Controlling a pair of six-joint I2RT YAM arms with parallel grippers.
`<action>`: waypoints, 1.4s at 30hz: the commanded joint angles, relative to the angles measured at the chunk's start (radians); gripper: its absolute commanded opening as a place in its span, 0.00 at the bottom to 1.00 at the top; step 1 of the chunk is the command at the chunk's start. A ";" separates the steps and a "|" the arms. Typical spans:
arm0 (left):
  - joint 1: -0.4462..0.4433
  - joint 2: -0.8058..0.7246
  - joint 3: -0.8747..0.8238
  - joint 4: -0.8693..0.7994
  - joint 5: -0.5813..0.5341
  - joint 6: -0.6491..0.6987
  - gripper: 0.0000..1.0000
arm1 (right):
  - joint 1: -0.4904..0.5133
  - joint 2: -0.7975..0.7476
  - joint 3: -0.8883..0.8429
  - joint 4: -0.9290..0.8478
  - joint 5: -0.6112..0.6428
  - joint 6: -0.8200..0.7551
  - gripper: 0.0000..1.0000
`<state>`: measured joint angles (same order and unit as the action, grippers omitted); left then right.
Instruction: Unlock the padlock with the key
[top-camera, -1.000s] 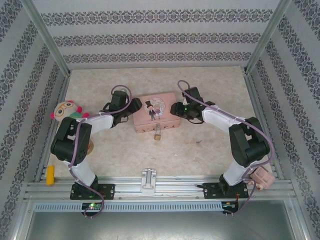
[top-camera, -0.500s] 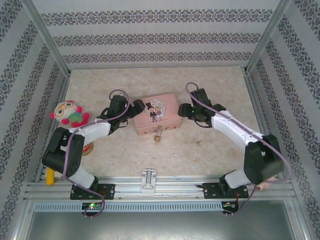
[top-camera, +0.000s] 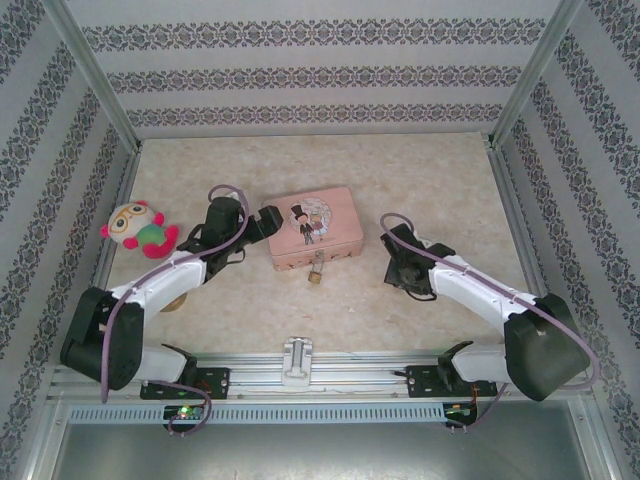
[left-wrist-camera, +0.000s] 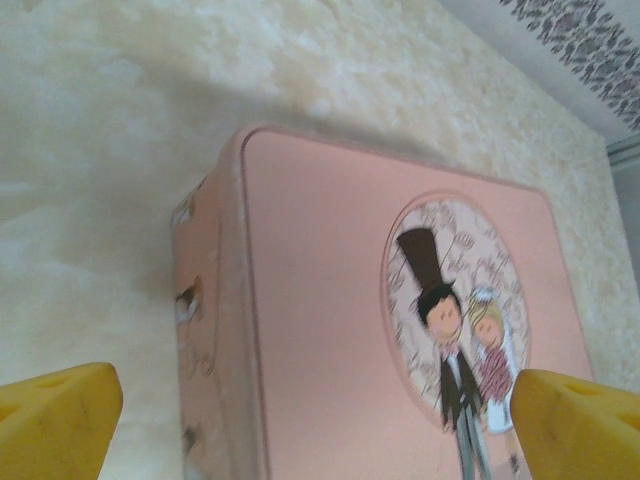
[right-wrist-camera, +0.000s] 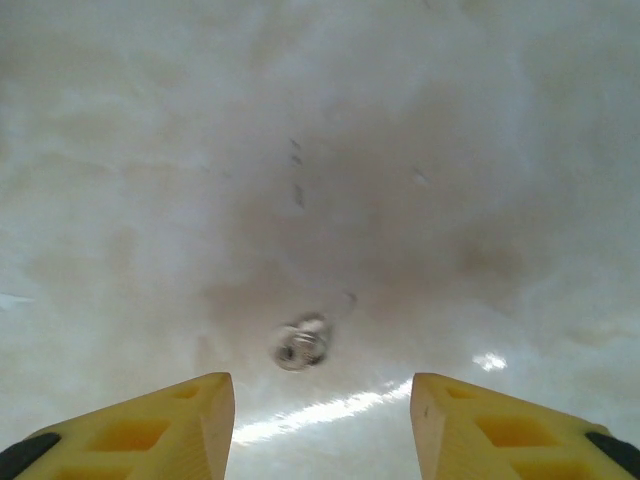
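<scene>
Left end effector (left-wrist-camera: 318, 425) and right end effector (right-wrist-camera: 322, 420) gape; one padlock (top-camera: 315, 270), perhaps one key (right-wrist-camera: 300, 342).

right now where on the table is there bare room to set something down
Free: the far strip between the pink tin and the back wall, the far right corner, and the near middle between the padlock and the front rail. Crowded: the tin's left end by the left gripper, the plush toy, and under the right gripper.
</scene>
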<state>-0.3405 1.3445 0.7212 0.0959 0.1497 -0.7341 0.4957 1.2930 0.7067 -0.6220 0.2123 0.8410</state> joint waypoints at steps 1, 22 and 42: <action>-0.027 -0.074 -0.055 -0.088 0.006 0.056 0.99 | 0.017 -0.005 -0.024 0.011 0.045 0.093 0.50; -0.230 -0.149 -0.205 -0.110 -0.119 0.073 0.95 | -0.013 0.183 0.017 0.109 0.028 0.082 0.45; -0.233 0.017 -0.129 0.003 -0.164 0.087 0.94 | -0.010 0.093 -0.054 0.065 0.002 0.165 0.29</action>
<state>-0.5575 1.3479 0.5606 0.0532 0.0063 -0.6617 0.4866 1.4048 0.6685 -0.5308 0.2161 0.9783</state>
